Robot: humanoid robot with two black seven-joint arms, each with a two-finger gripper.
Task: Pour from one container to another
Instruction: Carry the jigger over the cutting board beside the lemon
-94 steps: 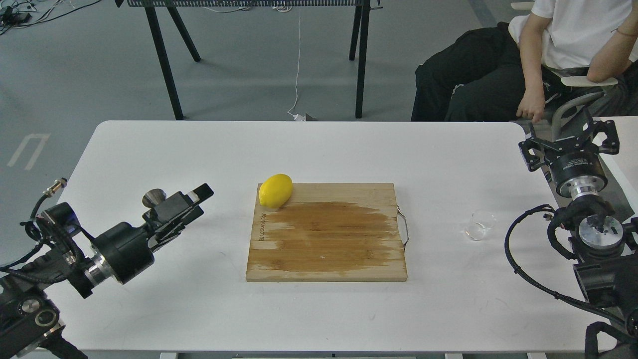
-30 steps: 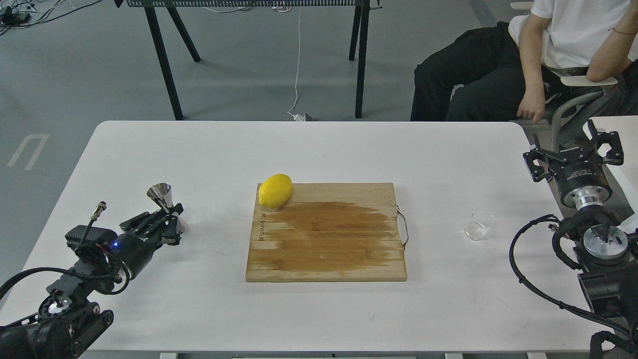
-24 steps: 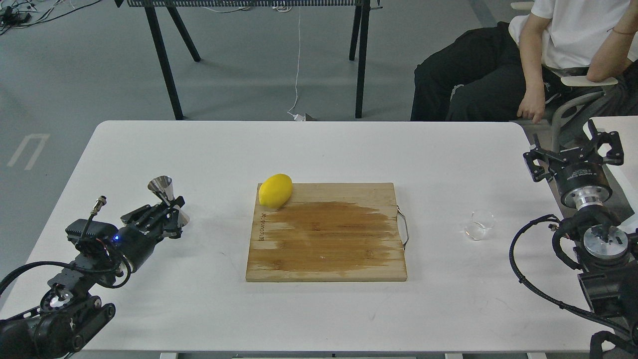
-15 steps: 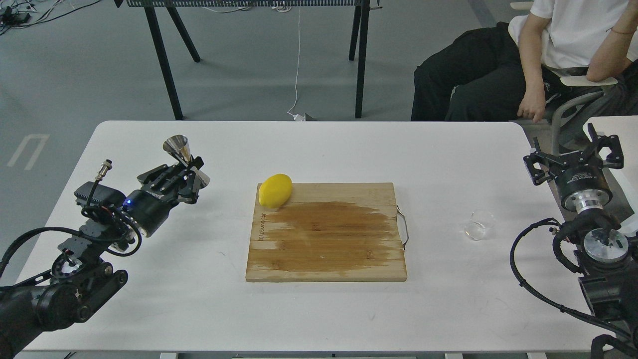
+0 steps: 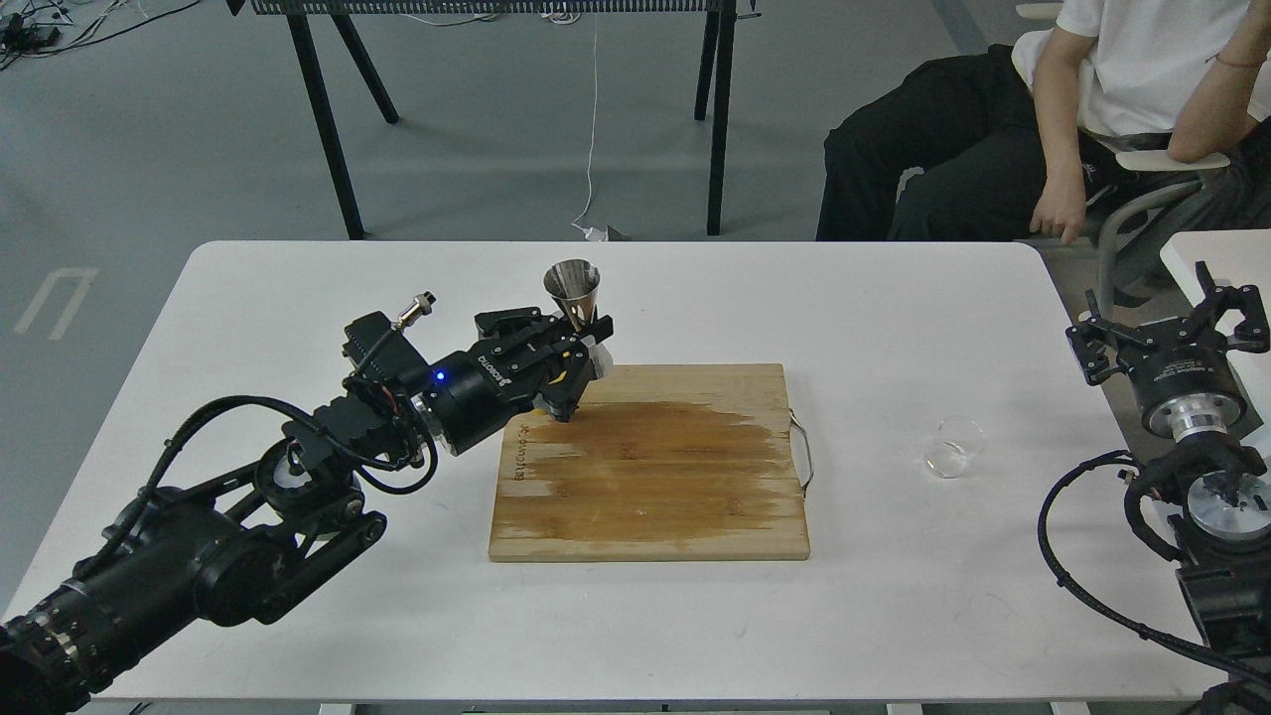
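My left gripper is shut on the waist of the shiny steel jigger and holds it upright in the air over the far left corner of the wooden cutting board. The lemon is almost wholly hidden behind that gripper. A small clear glass cup stands on the white table to the right of the board. Off the table's right edge, my right gripper points roughly level with its fingers spread and nothing between them, well apart from the cup.
The board has a wet dark patch and a wire handle on its right side. A seated person is beyond the far right corner. A black-legged frame stands behind the table.
My left gripper closed on the jigger, lifted it off the table's left side and carried it right to above the board's far left corner. The right arm drifted slightly right and down.
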